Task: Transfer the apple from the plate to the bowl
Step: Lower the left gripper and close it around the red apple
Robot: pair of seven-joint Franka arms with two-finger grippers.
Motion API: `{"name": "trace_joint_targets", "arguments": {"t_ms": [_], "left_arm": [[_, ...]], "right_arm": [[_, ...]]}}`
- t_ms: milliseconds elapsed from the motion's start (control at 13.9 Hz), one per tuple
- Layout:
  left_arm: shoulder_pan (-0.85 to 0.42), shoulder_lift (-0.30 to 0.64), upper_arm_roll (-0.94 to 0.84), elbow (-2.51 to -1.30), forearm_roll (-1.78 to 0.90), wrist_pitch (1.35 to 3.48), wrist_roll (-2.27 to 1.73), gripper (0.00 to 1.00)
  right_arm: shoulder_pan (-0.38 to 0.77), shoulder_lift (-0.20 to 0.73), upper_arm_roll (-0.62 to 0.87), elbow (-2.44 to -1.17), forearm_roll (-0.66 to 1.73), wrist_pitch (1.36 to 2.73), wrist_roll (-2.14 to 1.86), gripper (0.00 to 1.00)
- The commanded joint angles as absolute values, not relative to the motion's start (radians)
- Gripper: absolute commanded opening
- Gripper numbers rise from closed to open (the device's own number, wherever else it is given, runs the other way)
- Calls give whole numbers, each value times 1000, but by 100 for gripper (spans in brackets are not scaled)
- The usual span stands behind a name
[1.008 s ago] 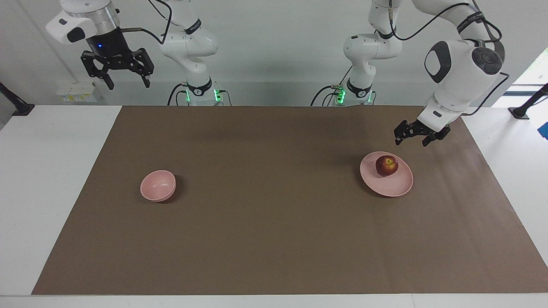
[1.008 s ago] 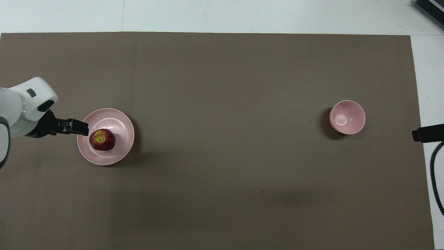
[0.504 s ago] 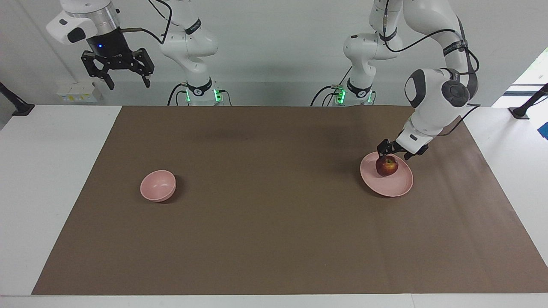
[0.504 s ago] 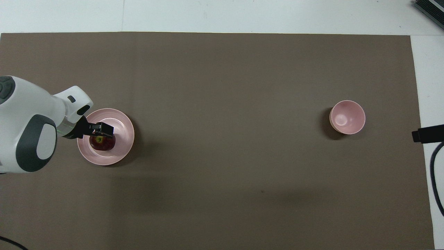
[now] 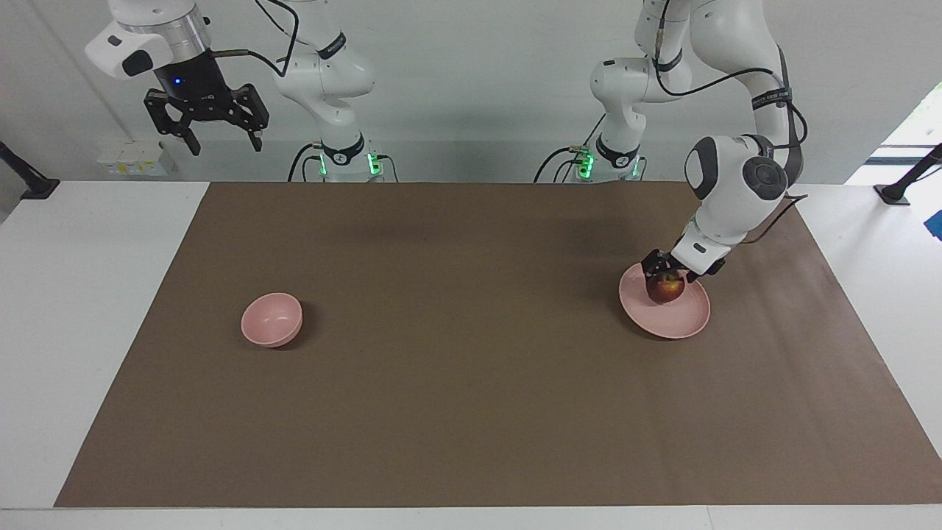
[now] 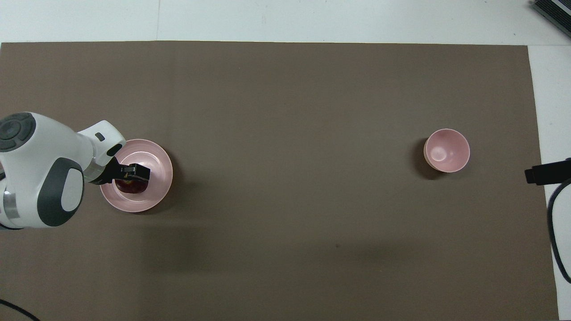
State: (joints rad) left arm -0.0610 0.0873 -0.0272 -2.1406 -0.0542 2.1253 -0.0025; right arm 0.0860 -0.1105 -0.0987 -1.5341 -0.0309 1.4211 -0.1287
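The dark red apple (image 5: pixel 666 290) sits on the pale pink plate (image 5: pixel 683 321) toward the left arm's end of the table. My left gripper (image 5: pixel 668 274) has come down onto the apple, its fingers open and straddling the fruit's top. From overhead, the left gripper (image 6: pixel 132 173) covers most of the apple (image 6: pixel 130 187) on the plate (image 6: pixel 157 178). The small pink bowl (image 5: pixel 271 319) stands empty toward the right arm's end, also seen from overhead as the bowl (image 6: pixel 446 150). My right gripper (image 5: pixel 208 124) waits open, high above its end of the table.
A brown mat (image 5: pixel 471 383) covers most of the white table (image 5: pixel 88 309). Only the right gripper's dark tip (image 6: pixel 542 171) shows at the edge of the overhead view, beside a black cable (image 6: pixel 553 232).
The left arm has swung in and lowered from beside the plate onto the apple, fingers now around it. The apple, plate and bowl have stayed put. The right gripper has barely shifted.
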Motion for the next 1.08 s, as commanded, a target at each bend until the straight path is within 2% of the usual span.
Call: {"name": "trace_joint_targets", "arguments": {"t_ms": [0,864,936,1008], "left_arm": [[-66,87,-21,-2200,-40,2209,-17,100],[-70,87,-21,-2238,-40,2255,-37,100],[-74,87,-21,-2238,-40,2255,-64,65],[-72,89,-21,-2232,-40,2255,-69,22]], "right_arm": [[81,-133,-94,-1565,-21,1437,-133,100],[83,-133,-94,-1565,-20,1437,-137,100],[83,-133,-94,-1565,-20,1436,-137,100],[83,-133,-94,-1565,-20,1436,-138,100]]}}
